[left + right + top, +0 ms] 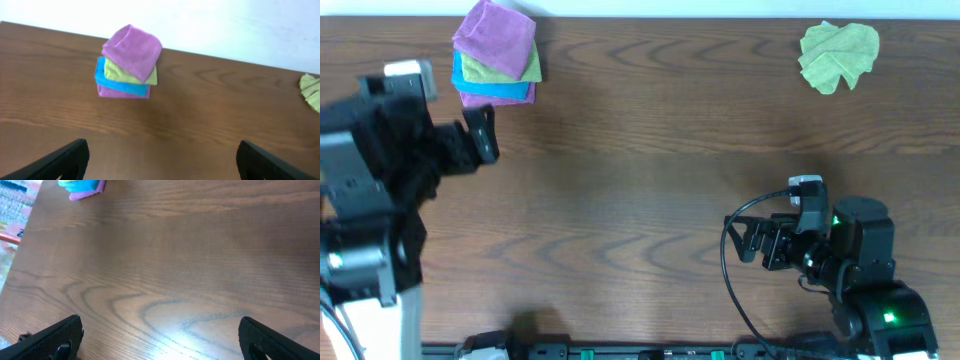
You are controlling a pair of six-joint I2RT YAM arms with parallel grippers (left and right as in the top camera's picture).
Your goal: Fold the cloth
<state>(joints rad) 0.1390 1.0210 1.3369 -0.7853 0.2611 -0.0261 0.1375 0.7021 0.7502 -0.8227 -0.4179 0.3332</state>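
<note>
Wooden table (pixel 640 150) with folded cloth stack (pixel 497 55), crumpled green cloth (pixel 837 55)
</note>
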